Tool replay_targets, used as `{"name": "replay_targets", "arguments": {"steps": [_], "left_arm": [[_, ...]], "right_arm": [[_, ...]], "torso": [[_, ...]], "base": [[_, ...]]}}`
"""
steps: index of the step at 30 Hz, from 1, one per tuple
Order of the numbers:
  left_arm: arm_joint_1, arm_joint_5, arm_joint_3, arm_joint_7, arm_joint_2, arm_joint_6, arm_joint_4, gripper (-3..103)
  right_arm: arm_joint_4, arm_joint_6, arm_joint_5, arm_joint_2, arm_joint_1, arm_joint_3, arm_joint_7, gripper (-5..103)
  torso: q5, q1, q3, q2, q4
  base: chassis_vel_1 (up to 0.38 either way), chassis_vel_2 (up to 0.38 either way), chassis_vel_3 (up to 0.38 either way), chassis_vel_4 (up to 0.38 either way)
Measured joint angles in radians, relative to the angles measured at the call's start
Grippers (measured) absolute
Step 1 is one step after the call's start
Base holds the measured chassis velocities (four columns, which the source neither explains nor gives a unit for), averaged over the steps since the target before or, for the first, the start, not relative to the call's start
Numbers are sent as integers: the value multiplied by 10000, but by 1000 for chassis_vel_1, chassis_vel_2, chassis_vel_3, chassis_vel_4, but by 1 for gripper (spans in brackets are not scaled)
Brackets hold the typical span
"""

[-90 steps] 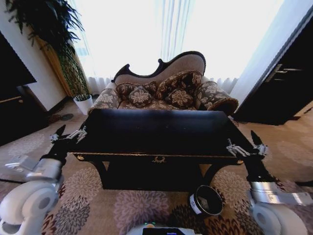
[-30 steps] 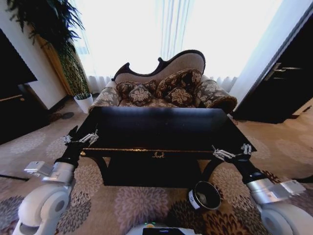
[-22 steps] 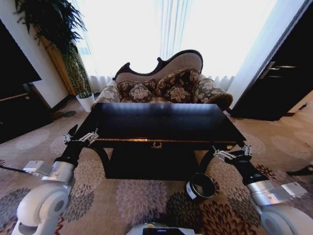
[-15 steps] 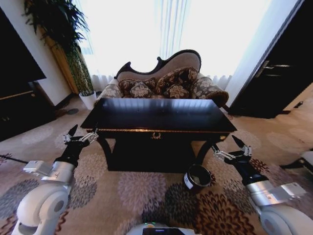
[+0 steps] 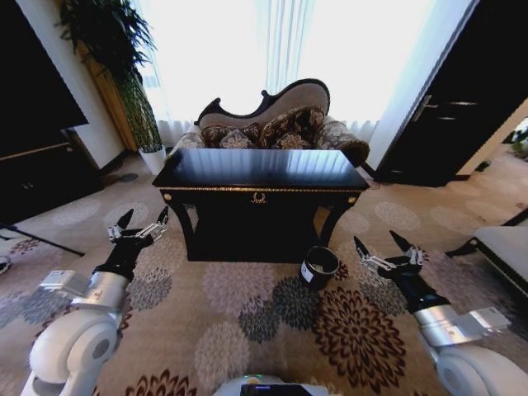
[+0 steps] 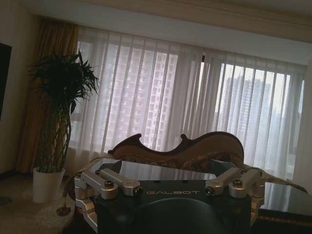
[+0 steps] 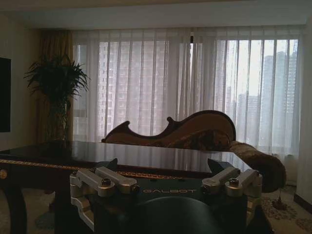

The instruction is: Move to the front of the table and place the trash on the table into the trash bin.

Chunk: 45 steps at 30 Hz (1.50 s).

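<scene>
The glossy black table [image 5: 260, 167] with gold trim stands ahead of me in the head view, its top bare and reflecting the window; the trash bin is in view. The black trash bin [image 5: 320, 266] sits on the carpet by the table's front right leg. My left gripper [image 5: 139, 224] hovers open over the carpet, off the table's front left corner. My right gripper [image 5: 388, 249] is open too, just right of the bin. Both wrist views look across the tabletop [image 7: 58, 151] over open, empty fingers [image 6: 114, 183].
A curved patterned sofa [image 5: 272, 124] stands behind the table under bright curtained windows. A tall plant in a white pot [image 5: 153, 158] is at the back left, a dark low cabinet [image 5: 41, 173] at the left, dark doors [image 5: 429, 124] at the right. Patterned carpet stretches before me.
The whole view has shifted: the table and bin now look smaller and farther off, so the camera has drawn back. Both grippers stay open and empty, now over carpet.
</scene>
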<state>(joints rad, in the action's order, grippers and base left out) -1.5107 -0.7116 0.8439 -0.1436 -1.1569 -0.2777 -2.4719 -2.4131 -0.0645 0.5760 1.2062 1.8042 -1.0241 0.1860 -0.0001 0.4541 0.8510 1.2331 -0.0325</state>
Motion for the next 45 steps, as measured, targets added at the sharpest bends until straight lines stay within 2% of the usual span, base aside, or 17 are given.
{"name": "replay_targets", "arguments": {"steps": [10,11,14,24,28,36,45], "left_arm": [[6,137,-120,-34,-45,-27,-4,100],[5,137,-108,-33,-43,-27,-16,100],[4,139,-104,-33,-43,-27,-16,100],[17,222,-201,-35,-59,-27,-10,100],[13,232,-230,-35,-64,-27,-29,100],[11,202,-201,-33,-43,-27,-50,100],[19,206,-275,-21,-73,7,16,100]], "right_arm": [[149,124,-25,-32,-106,137,56,100],[153,126,-24,-15,-124,149,60,100],[155,129,-25,17,-133,174,66,100],[168,363,-29,133,-165,250,212,100],[-5,92,2,251,-111,222,233,100],[-153,6,5,369,-68,177,228,100],[-169,343,-5,503,-29,177,374,100]], "torso": [[-8,-10,-4,3,-1],[11,-20,-10,10,-2],[-2,-21,-10,13,0],[-1,22,7,-11,1],[-4,-5,-2,-2,0],[-1,-7,-3,4,0],[-1,4,1,-2,1]], "base": [[367,-351,-358,359],[309,-325,-309,270],[104,-138,-209,158],[-37,24,36,-17],[-30,10,26,-13],[0,0,0,0],[-70,61,68,-71]]}}
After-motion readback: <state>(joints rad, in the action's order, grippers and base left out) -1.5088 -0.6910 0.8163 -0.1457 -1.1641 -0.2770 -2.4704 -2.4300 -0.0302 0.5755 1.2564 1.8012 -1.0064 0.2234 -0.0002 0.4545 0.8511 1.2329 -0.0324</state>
